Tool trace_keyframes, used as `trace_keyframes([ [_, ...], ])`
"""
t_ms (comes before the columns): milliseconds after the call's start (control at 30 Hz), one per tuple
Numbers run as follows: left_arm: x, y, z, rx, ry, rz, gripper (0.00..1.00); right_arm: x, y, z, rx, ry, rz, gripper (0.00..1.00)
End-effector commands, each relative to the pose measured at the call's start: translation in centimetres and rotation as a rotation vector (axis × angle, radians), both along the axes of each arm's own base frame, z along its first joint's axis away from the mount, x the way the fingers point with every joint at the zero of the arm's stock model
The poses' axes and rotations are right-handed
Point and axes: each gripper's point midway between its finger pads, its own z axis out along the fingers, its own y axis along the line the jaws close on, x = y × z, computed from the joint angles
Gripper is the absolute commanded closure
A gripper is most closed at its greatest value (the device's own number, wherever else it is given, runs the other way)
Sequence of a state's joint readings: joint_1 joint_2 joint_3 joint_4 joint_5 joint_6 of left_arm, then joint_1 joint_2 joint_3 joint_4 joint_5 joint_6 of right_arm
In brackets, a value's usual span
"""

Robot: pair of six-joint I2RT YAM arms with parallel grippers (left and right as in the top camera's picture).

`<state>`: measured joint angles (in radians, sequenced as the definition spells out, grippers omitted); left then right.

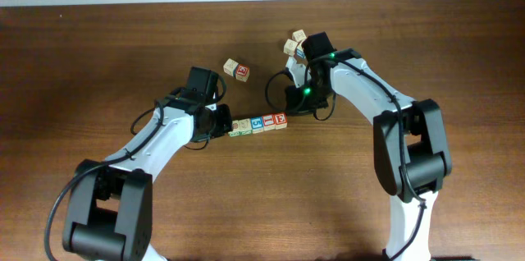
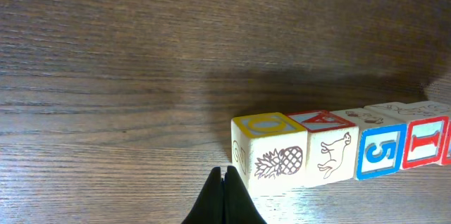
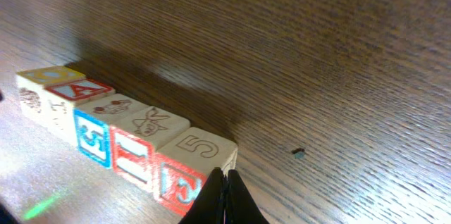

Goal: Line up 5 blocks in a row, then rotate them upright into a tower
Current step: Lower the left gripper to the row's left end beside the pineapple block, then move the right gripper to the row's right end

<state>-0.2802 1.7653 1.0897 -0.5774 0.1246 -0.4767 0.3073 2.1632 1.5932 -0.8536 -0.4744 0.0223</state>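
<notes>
The 5 blocks lie joined in one line near the table's middle. In the left wrist view the blocks run right from a pineapple cube, past a horse cube, to a blue 5 and a red-marked cube. My left gripper is shut and empty, its tips beside the pineapple cube's near left corner; overhead, the left gripper sits at the line's left end. My right gripper, shut and empty, is at the corner of the red-marked end cube of the line. Overhead, the right gripper is at the right end.
A separate pair of cubes, one plain and one red-marked, lies behind the line. A small cluster of cubes sits farther back right, next to the right arm. A tiny speck lies on the wood.
</notes>
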Motion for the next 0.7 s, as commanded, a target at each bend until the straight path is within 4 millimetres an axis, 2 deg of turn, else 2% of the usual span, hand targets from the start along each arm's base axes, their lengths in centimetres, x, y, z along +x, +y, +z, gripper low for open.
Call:
trace_keyframes([
  [0,-0.2,-0.8,-0.1,-0.017,-0.004,-0.013,1.00,-0.2,0.1,-0.9,0.010,0.019,0.010,0.96],
  [200,-0.4,-0.9,-1.8,-0.013,0.040,0.011,1.00,-0.2,0.1,-0.9,0.010,0.019,0.010,0.96],
  [667,0.2,-1.2,-1.9,-0.032,0.024,0.021,1.00,-0.2,0.2,-0.9,0.010,0.019,0.011,0.96],
])
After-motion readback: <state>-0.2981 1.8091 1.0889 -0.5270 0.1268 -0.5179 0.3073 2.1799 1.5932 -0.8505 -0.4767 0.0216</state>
